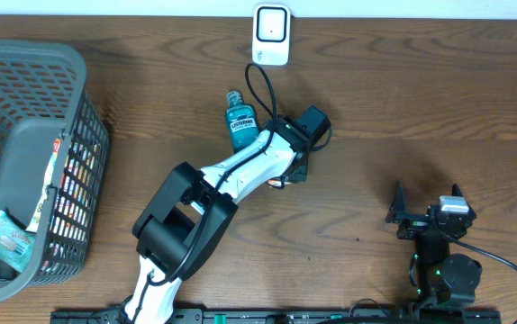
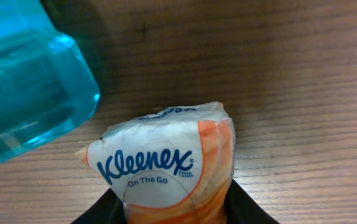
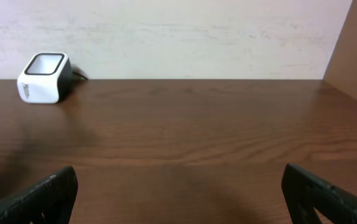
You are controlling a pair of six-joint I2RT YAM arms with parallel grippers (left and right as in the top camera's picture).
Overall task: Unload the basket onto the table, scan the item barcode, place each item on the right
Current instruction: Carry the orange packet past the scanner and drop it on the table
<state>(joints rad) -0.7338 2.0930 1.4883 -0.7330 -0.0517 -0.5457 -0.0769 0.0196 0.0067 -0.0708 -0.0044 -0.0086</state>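
Observation:
A Kleenex tissue pack (image 2: 166, 165), white and orange, sits between the black fingers (image 2: 248, 210) of my left gripper (image 2: 175, 210), which is opening just above the wooden table. In the overhead view the left gripper (image 1: 293, 168) is at the table's middle and hides most of the pack. The white barcode scanner (image 1: 270, 34) stands at the far edge, also seen in the right wrist view as the scanner (image 3: 43, 77) at the far left. My right gripper (image 1: 428, 202) rests at the front right, open, with nothing between its fingers (image 3: 48, 193).
A teal mouthwash bottle (image 1: 240, 123) lies right beside the left gripper, filling the upper left as the bottle (image 2: 23, 87) in the left wrist view. A grey basket (image 1: 89, 90) with several packets stands at the left. The left arm's black cable (image 1: 258, 85) loops near its gripper.

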